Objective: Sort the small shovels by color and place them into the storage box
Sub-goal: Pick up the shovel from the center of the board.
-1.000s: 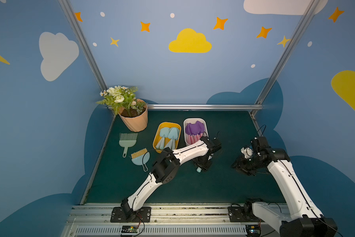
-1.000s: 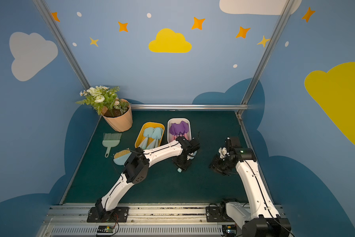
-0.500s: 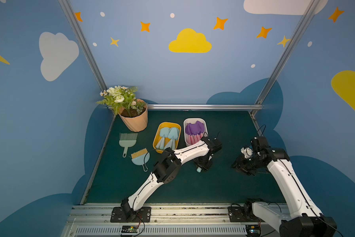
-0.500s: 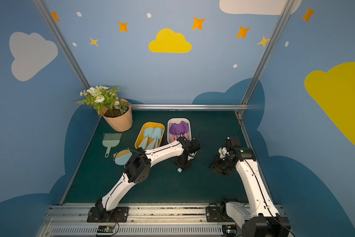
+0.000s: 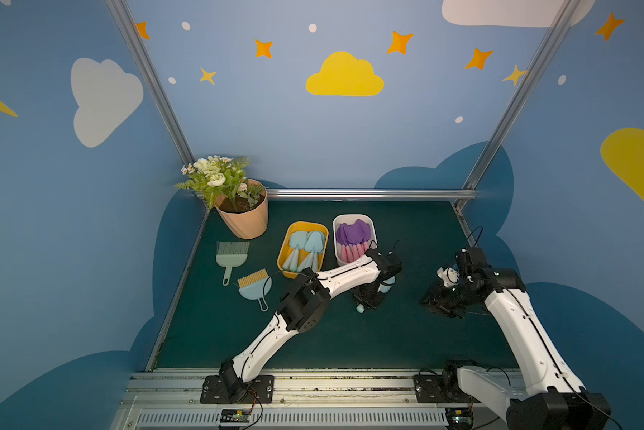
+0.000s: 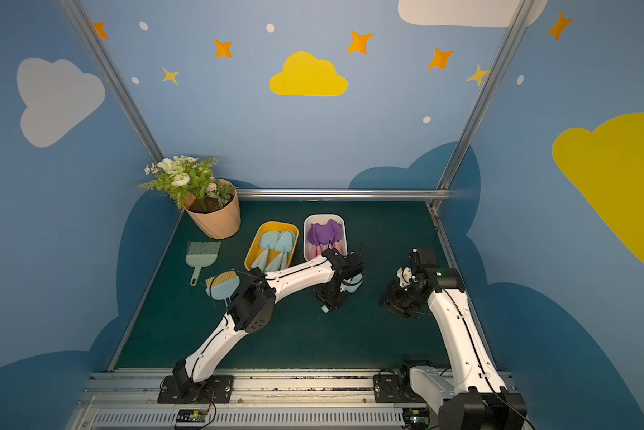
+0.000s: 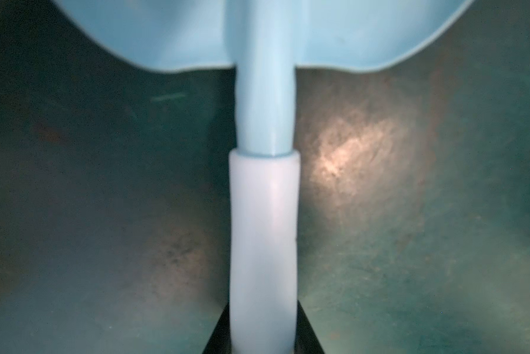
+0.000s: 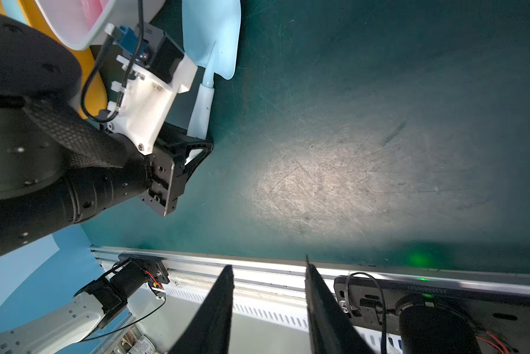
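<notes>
Gripping the blue shovel (image 8: 210,33) by its handle, left fingers (image 7: 219,340) should lift level toward the yellow box (image 5: 307,224) at ten o'clock; right fingers (image 8: 217,312) half-open, empty.

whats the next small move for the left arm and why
Probably lift straight up: the left gripper is shut on the handle of the pale blue shovel, which lies on the mat, and the yellow box with the other blue shovels is nearby.
</notes>
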Controlling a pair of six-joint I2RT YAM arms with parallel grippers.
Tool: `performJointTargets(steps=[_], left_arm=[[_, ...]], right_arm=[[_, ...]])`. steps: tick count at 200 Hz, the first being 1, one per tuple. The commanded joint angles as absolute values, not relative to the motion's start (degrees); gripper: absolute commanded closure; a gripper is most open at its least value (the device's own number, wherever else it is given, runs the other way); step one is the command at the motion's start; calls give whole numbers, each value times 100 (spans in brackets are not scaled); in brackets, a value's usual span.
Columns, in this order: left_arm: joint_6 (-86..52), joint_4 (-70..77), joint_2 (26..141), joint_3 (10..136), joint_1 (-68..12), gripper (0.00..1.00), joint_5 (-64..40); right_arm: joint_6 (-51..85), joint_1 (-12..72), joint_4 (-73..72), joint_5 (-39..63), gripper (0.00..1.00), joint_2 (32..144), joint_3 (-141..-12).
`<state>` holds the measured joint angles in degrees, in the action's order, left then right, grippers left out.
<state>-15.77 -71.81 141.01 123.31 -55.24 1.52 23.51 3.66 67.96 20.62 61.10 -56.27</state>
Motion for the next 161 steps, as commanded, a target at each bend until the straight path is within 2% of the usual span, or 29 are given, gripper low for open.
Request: performJointTargets(steps=[1, 98, 161], left_arm=[[-1564, -7374, 14214, 12408, -5519, 97, 235], [-1616, -7452, 13841, 12325, -5555, 98, 68], [-1742, -7471, 13197, 11709, -5667, 98, -59]], right_arm=[[2277, 331, 6897, 2079, 60, 6133, -5599], [2311, 316, 6908, 2109, 60, 6086, -5598], [2329, 321, 6912, 2127, 60, 6064, -5616]])
